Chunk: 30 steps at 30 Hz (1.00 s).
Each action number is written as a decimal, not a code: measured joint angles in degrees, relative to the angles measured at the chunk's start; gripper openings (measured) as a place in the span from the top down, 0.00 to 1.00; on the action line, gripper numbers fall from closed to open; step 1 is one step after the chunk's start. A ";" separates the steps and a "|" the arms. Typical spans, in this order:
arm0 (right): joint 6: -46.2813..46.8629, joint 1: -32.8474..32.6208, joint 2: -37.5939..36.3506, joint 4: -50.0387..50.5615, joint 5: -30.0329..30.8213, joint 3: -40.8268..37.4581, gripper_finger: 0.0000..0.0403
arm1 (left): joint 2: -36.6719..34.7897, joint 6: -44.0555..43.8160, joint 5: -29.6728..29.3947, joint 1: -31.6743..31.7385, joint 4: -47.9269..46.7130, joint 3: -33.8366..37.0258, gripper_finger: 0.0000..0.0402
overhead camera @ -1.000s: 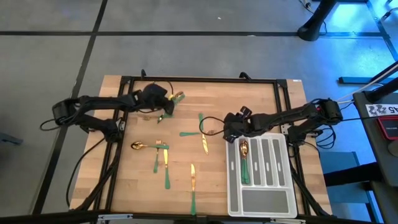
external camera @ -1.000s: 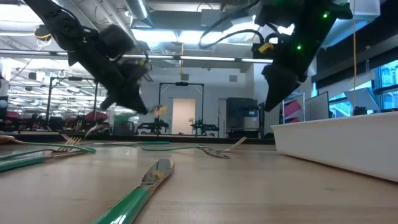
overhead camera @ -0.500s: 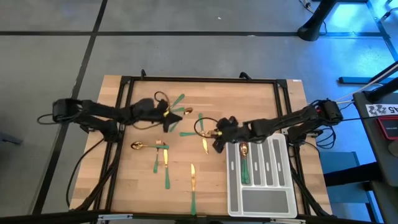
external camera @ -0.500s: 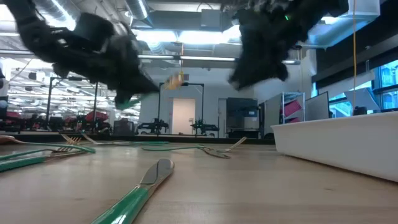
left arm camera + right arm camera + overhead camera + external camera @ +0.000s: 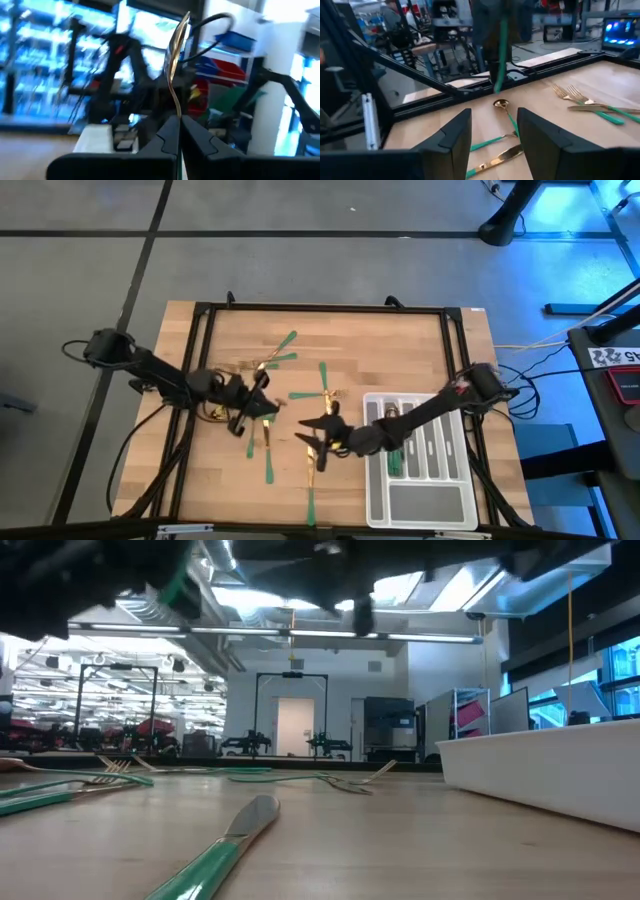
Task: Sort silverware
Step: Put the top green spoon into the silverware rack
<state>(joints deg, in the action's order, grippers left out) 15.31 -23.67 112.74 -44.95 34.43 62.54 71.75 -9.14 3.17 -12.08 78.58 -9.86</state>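
Silverware, gold-headed and green-handled (image 5: 312, 464), lies scattered mid-desk. My left claw (image 5: 178, 131) pinches one slim gold utensil (image 5: 176, 55) upright; my right claw (image 5: 492, 131) hovers spread. Thin, stiff, slick pieces, I judge; take them by the handle.

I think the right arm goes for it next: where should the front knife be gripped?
Grip the knife by its green handle, straight from above, fingers across its width. It lies flat and alone, nothing close on either side, and the gold blade looks flatter.
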 joint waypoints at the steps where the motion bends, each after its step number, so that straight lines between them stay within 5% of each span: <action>1: -1.12 0.30 1.79 0.21 -0.23 2.03 0.61 | 0.00 2.21 -0.04 -1.32 0.18 -0.68 1.00; 9: -9.25 1.68 9.51 6.31 -0.98 16.45 0.61 | 0.00 10.96 -1.10 -6.61 -0.31 -4.94 1.00; 18: -15.76 1.19 9.45 8.10 -1.34 22.22 0.62 | 0.02 11.74 -1.06 -7.36 -1.06 -5.19 1.00; 27: -13.94 2.46 9.45 11.38 -3.00 22.30 0.95 | 0.04 12.60 -1.06 -7.45 -1.85 -5.17 1.00; 30: -13.88 2.36 9.45 12.09 -0.67 22.32 0.96 | 0.07 12.96 -1.11 -7.45 -2.07 -5.15 1.00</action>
<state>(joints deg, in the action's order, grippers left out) 1.43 -21.30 122.19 -32.86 33.76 84.86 71.81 3.82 2.06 -19.53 76.51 -15.00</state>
